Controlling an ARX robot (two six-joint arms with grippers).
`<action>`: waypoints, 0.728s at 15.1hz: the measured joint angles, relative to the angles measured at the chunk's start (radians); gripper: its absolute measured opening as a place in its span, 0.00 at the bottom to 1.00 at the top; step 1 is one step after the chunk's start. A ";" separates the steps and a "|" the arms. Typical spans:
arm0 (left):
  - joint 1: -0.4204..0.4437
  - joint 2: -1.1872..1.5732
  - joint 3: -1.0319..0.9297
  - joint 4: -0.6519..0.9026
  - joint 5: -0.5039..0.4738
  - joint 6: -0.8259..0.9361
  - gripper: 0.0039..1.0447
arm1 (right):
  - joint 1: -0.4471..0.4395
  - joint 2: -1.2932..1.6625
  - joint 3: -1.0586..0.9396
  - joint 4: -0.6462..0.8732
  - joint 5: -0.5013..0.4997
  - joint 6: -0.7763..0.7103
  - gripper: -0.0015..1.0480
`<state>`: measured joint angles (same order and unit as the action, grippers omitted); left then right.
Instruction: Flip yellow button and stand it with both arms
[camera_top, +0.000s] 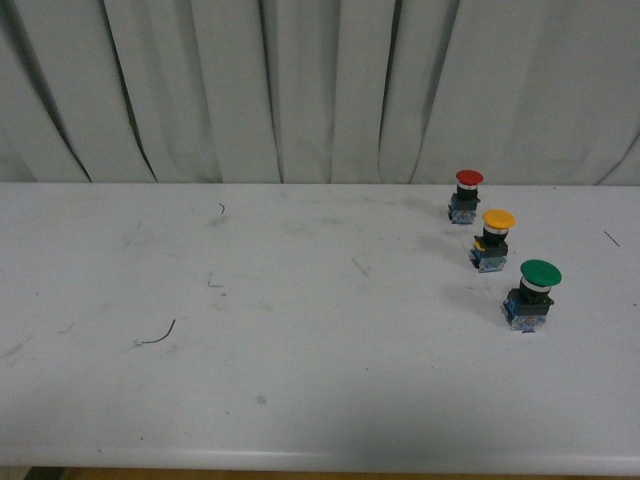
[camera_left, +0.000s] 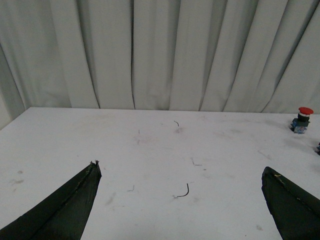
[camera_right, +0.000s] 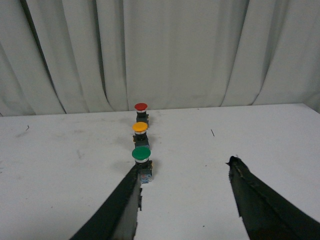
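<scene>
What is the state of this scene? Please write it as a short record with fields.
surface: white table
yellow button: small push-button with yellow cap, upright, cap on top, untouched
neighbours: red-capped button behind it, green-capped button in front
left gripper: open, holds nothing
right gripper: open, raised well away from the green-capped button
backdrop: pale curtain

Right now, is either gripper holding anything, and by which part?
Nothing is held. Both grippers' jaws are open and empty; the yellow-capped push-button stands untouched on the white table.
</scene>
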<state>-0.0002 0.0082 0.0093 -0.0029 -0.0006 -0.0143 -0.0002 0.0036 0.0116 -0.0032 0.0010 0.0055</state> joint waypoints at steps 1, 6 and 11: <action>0.000 0.000 0.000 0.000 0.000 0.000 0.94 | 0.000 0.000 0.000 0.000 0.000 0.000 0.55; 0.000 0.000 0.000 0.000 0.000 0.000 0.94 | 0.000 0.000 0.000 0.000 0.000 0.000 0.93; 0.000 0.000 0.000 0.000 0.000 0.000 0.94 | 0.000 0.000 0.000 0.000 0.000 0.000 0.94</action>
<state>-0.0006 0.0082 0.0093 -0.0032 -0.0006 -0.0143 -0.0002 0.0036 0.0116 -0.0032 0.0006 0.0055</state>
